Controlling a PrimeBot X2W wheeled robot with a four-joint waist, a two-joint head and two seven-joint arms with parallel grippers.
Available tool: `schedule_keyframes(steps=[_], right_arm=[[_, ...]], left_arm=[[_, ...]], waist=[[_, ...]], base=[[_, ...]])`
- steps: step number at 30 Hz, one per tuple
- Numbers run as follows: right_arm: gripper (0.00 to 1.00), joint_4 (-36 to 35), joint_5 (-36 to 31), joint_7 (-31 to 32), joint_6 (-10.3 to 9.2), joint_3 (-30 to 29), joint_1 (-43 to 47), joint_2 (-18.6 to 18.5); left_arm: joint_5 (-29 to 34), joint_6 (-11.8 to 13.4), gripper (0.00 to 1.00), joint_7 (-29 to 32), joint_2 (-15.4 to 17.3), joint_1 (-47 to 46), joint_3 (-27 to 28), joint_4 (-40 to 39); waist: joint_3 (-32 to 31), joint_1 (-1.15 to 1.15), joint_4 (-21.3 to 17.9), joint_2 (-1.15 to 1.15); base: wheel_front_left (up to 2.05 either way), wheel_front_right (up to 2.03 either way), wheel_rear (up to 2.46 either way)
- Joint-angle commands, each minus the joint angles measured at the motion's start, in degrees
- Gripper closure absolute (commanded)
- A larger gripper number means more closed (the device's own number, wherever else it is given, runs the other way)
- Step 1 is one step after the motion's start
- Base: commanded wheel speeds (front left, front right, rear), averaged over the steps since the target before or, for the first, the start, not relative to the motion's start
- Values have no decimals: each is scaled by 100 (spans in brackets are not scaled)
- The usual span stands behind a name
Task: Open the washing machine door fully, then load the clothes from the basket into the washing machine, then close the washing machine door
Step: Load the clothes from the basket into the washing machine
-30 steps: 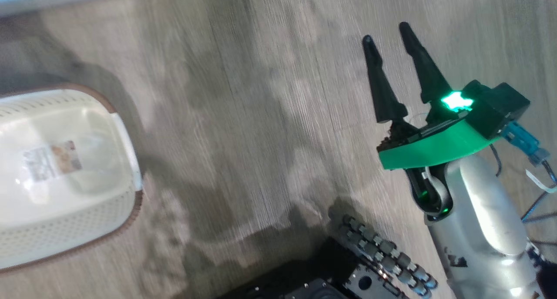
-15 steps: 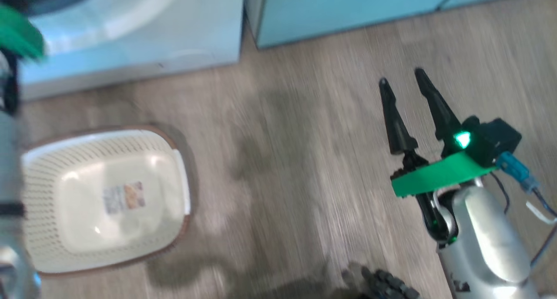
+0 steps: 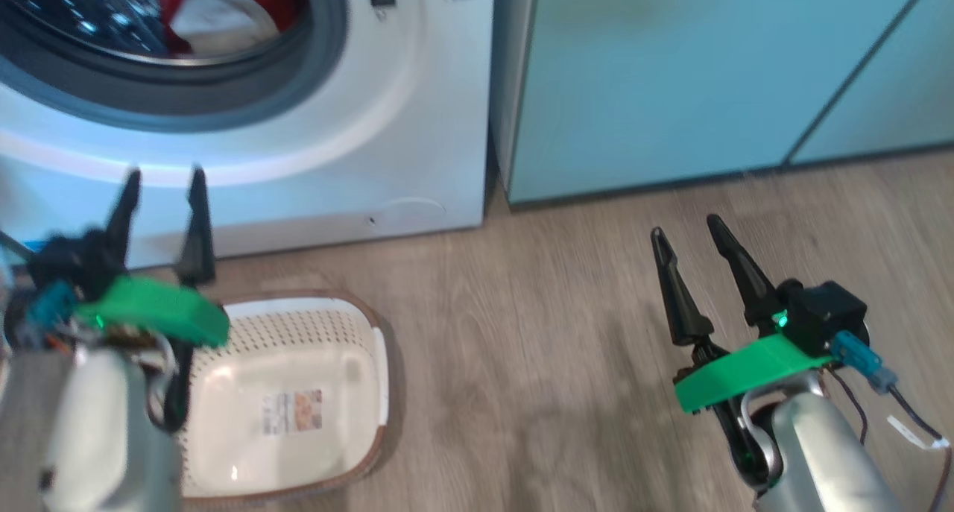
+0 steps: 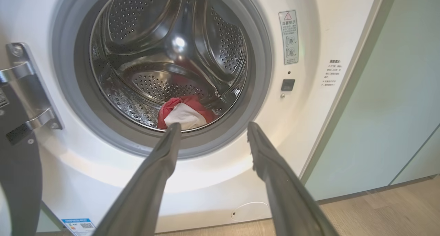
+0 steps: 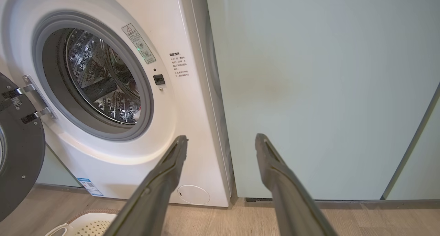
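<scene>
Nearest the robot, the left gripper (image 3: 165,173) is seen at the lower left of the head view. Its two dark fingers (image 4: 161,167) are spread wide apart and pointed at the washing machine (image 3: 417,87). Its pale forearm is held over the left side of the basket (image 3: 298,324). The basket is stood upright on the wooden floor (image 3: 536,363), toward the floor's far edge and just before the machine's foot. The label (image 3: 292,411) on the basket's bottom is left uncovered. The right gripper (image 3: 686,226) is held well apart from the basket, at the lower right, above bare floor. Its fingers are likewise spread wide and are pointed at the seam between the machine and the pale teal cabinets (image 3: 671,72).

Farther off, the machine is set against the cabinets on its right side. A round filter cap (image 5: 193,194) and a small blue sticker (image 4: 77,225) are carried low on its front. The washing machine door (image 5: 17,153) is swung open to the left and is hung on a steel hinge (image 4: 31,88) at the left edge of the opening. Within the grey gasket (image 4: 261,74), the steel drum (image 4: 165,47) is exposed. The clothes (image 4: 184,113) are found at the drum's bottom, near its front rim: red fabric bunched around a white piece.
</scene>
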Motion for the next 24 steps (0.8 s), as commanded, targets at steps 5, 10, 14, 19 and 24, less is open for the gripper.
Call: schedule_keyframes(steps=[5,10,14,19,24], right_arm=[[0,-239,-46,-38,0,83,126,4],[0,-236,-49,-38,0,120,270,4],[0,-239,-54,-38,0,143,294,4],[0,-253,-45,-38,0,129,313,4],[0,-253,-22,-38,0,142,312,4]], left_arm=[[167,70,0,-28,-204,516,268,-724],[159,32,0,-28,-442,1064,299,-1228],[164,32,0,-28,-522,1428,240,-1436],[293,114,0,-28,-546,1656,55,-1585],[133,258,0,-28,-549,1740,-91,-1618]], waist=[[-503,1,319,-1],[-673,1,415,-1],[-714,1,434,-1],[-709,1,441,-1],[-681,1,416,-1]], base=[[0,0,0],[0,0,0],[0,0,0],[0,0,0],[0,0,0]])
